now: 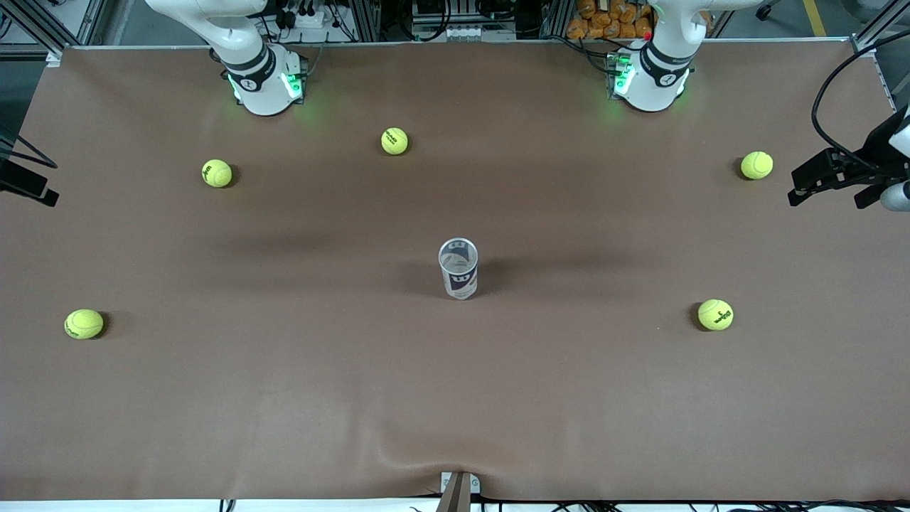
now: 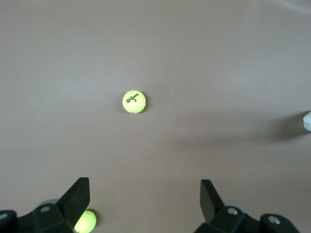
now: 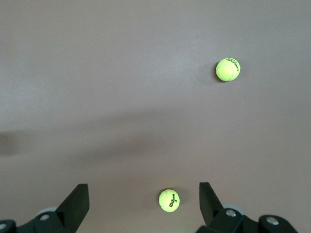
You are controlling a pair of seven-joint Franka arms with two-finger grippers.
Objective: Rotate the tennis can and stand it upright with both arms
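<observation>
The tennis can (image 1: 458,269) stands upright in the middle of the table, its silvery rim on top and its white and dark-blue label facing the front camera. Only its pale edge (image 2: 307,121) shows in the left wrist view. My left gripper (image 1: 828,198) hangs open and empty over the left arm's end of the table, well away from the can; the left wrist view shows that gripper (image 2: 146,196) with wide jaws. My right gripper (image 1: 32,190) is at the right arm's end and mostly out of the front view; the right wrist view shows it (image 3: 144,196) open and empty.
Several yellow-green tennis balls lie scattered: two toward the left arm's end (image 1: 756,165) (image 1: 715,314), two toward the right arm's end (image 1: 217,173) (image 1: 84,323), one between the bases (image 1: 394,141). One ball (image 3: 169,199) lies on the table under the right gripper.
</observation>
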